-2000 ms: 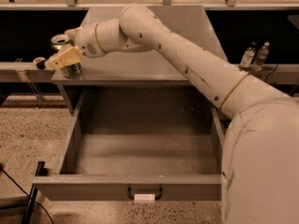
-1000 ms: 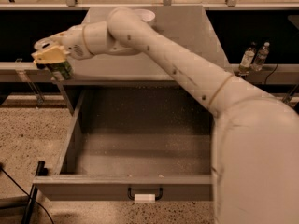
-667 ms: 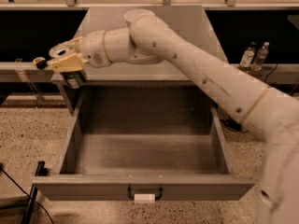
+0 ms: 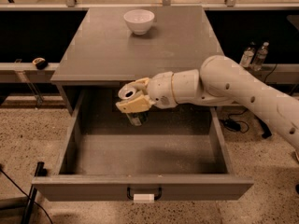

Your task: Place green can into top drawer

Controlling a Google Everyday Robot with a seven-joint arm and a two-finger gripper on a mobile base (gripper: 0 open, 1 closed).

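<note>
Done, drawer: top drawer standing wide open, speckled floor in full view, nothing lying inside.
Done, grasp: gripper clamped around the green can, just beneath the front edge of the table.
Done, position: can hanging over the rear of the drawer's inside, left of centre, apparently clear of the floor.
Left: lowering into the drawer, letting go, pulling clear; no sign of release yet.
Progress, as a judgement: well past halfway, only the set-down remaining.
Tables: one, grey flat top, directly above the drawer.
Drawers: one open, with a dark handle and a white label at the centre of its front panel.
Arms: one, white arm, reaching in from the right.
Grippers: one, tan-fingered, at the arm's end.
Bowls: one white bowl, at the far side of the table top, well apart from the gripper, no part of the task.
Cans: one, tilted, silver top turned up and to the left.
Bottles: two, bottles side by side on the right, beyond the arm.
</note>
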